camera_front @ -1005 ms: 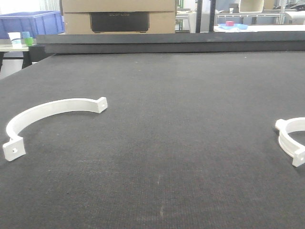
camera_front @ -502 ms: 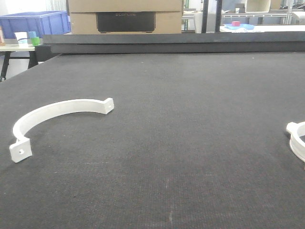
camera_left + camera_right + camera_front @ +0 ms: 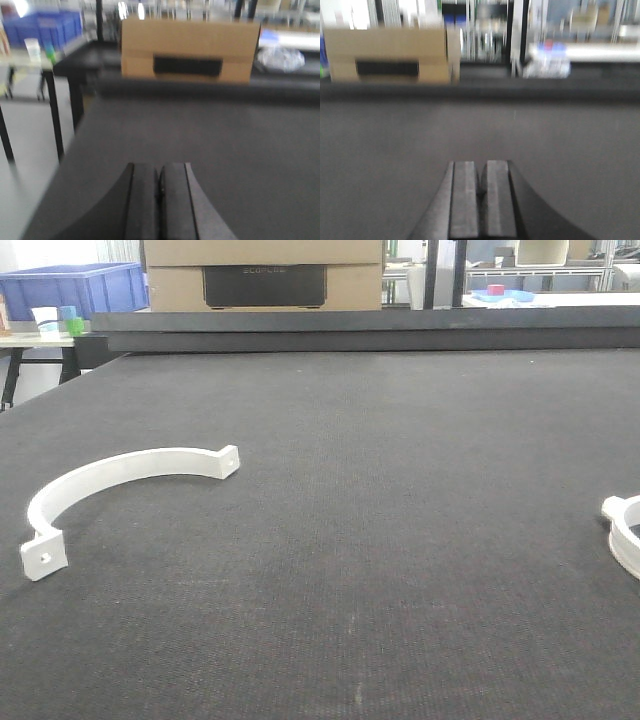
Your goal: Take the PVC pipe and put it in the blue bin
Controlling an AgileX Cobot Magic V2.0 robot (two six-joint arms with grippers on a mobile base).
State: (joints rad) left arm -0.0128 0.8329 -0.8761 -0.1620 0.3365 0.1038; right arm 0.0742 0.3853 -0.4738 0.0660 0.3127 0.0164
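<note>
PVC pipe clamp [image 3: 150,460] has not moved; left fingers [image 3: 143,205] and right fingers [image 3: 465,200] clenched empty.

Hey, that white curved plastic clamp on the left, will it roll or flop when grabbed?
The white curved plastic clamp rests on its edge as an open arc, so probably won't roll. Thin band: likely light, stiff, perhaps slightly springy.

Pipe clamp [image 3: 120,474] left on table [image 3: 400,490], second clamp [image 3: 624,536] at right edge, box [image 3: 262,275] behind, bin [image 3: 70,286] far back left
</note>
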